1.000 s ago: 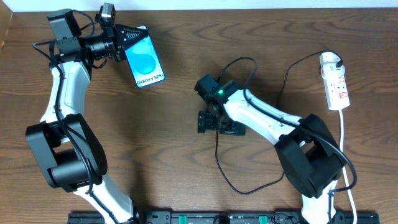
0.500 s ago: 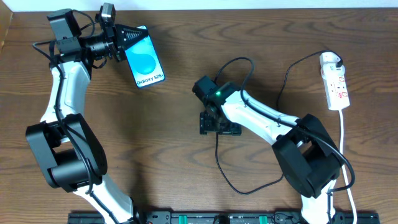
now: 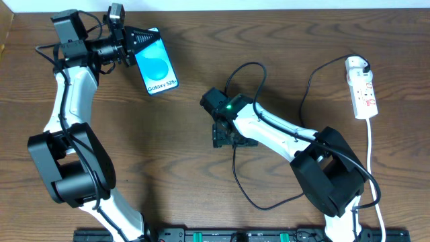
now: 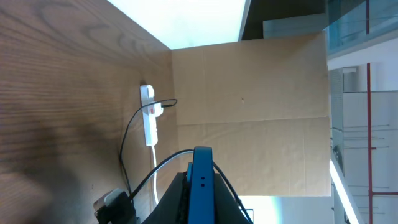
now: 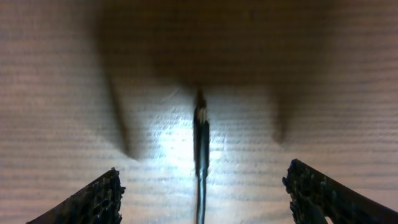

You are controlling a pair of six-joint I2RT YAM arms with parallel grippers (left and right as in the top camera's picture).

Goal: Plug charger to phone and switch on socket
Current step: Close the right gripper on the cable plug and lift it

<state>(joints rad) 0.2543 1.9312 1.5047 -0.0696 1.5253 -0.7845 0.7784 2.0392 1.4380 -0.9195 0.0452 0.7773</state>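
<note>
The phone (image 3: 158,66), blue-screened, is tilted at the back left with its top end clamped in my shut left gripper (image 3: 142,42). In the left wrist view the phone (image 4: 203,160) stands edge-on between the fingers of that gripper (image 4: 203,179). The charger's black cable (image 3: 236,176) loops across the table to its white plug head (image 3: 358,65), which sits in the socket (image 3: 362,94) at the right. My right gripper (image 3: 234,136) points down at mid-table, open. In its wrist view the charger's connector tip (image 5: 199,119) lies on the wood between the spread fingers (image 5: 98,198), untouched.
The socket's white cord (image 3: 371,161) runs down the right edge towards the front. A cardboard wall (image 4: 249,112) stands beyond the socket (image 4: 148,116) in the left wrist view. Both arm bases occupy the front corners.
My right wrist has shifted a little to the left over the cable end, and the cable loop behind it moved along. The left arm and phone have not moved.
</note>
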